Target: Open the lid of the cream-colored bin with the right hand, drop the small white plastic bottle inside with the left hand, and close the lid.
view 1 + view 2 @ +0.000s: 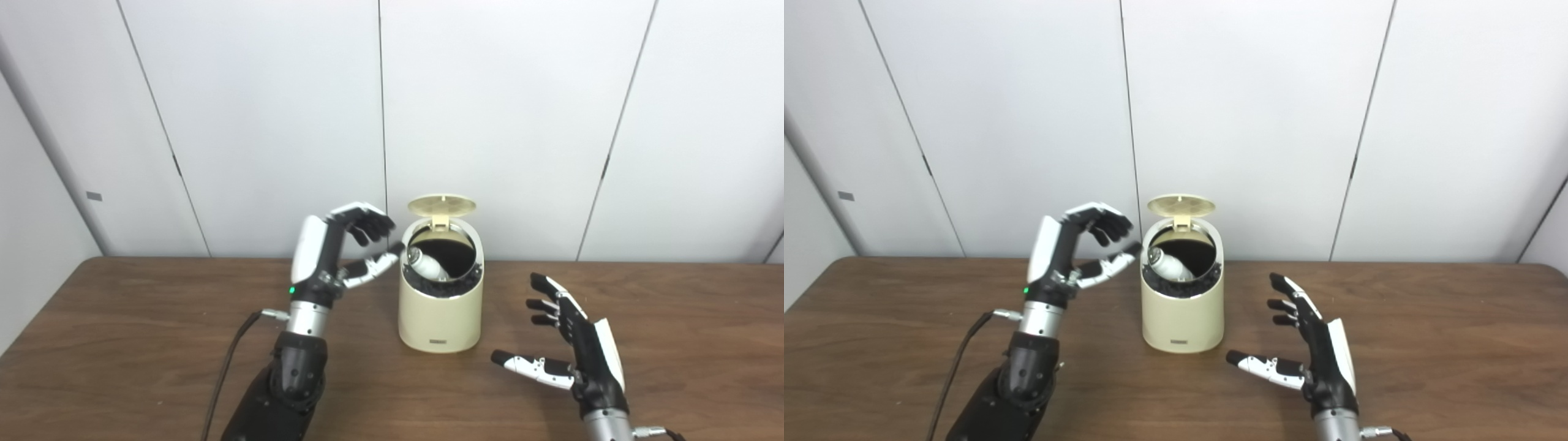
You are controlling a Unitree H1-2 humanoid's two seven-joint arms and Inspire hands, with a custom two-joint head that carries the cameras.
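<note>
With the small white plastic bottle (429, 264) lying tilted inside the cream-colored cylindrical bin (440, 309), I see its raised lid (442, 206) far-left of my released right hand (572, 343); left hand (343, 254) empty, fingers curled.

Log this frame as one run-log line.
bin: upright on table | lid: open | bottle: inside bin | left hand: empty beside rim | right hand: open, clear of bin | pending: close lid
</note>
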